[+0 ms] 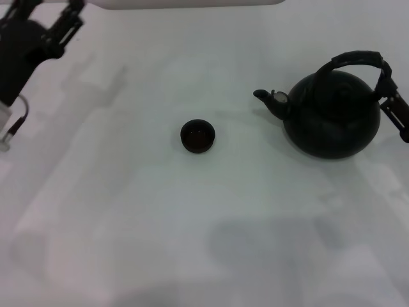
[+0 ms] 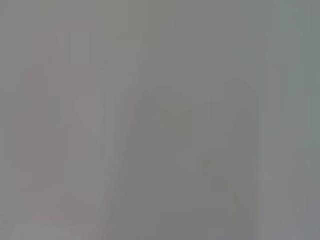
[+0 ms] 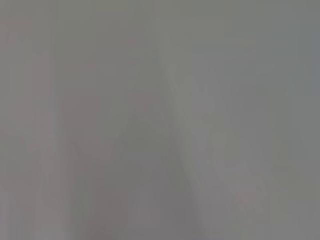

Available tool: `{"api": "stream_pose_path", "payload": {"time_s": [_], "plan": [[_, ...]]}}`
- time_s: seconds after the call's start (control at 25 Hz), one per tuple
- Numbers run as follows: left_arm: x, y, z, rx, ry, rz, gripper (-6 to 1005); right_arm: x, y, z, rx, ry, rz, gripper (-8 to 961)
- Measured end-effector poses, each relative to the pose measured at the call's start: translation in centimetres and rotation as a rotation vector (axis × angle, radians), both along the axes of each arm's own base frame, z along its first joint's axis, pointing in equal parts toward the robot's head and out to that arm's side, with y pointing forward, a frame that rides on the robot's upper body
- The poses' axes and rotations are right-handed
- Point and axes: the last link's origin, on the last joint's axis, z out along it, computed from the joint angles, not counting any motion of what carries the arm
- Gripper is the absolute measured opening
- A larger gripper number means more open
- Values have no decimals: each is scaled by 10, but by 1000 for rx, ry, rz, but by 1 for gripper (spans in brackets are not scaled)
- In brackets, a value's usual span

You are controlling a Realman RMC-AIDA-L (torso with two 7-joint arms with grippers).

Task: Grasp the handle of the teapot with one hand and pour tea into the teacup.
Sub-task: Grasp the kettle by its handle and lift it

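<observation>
Left gripper (image 1: 64,22) parked at far-left corner of the white counter (image 1: 128,243), well apart from everything; fingers open. Teacup (image 1: 197,136) upright mid-counter, nothing touching it. Teapot (image 1: 329,114) stands to its right, spout toward the cup, well apart. Right gripper (image 1: 391,96) sits at the rear foot of the handle (image 1: 358,59); cannot tell whether its fingers grip it. Both wrist views show nothing usable. Judged step: securing the handle. Next: take a firm hold, lift, carry spout over cup.
</observation>
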Motion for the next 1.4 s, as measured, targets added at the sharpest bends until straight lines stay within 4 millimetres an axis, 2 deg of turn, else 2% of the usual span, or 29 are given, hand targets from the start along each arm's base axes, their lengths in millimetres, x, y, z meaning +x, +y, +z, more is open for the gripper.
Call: {"api": "stream_pose_path", "payload": {"time_s": [0.2,0.6,1.04,1.28,1.4], "plan": [[-15,-14,0,61,8,69,775,5,11,-7,-35,-21,-55,835],[-21,-20,0,63,9,87,775,6,37,-14,-74,-35,-121,829],[-22,-21,0,64,9,91,775,12,37,-12,-69,-11,-168,822],[-22,-22,-1,62,3,91,775,13,35,-13,-80,-16,-167,604],[-21,-22,-1,61,2,91,775,13,34,-13,-82,-17,-165,540]]}}
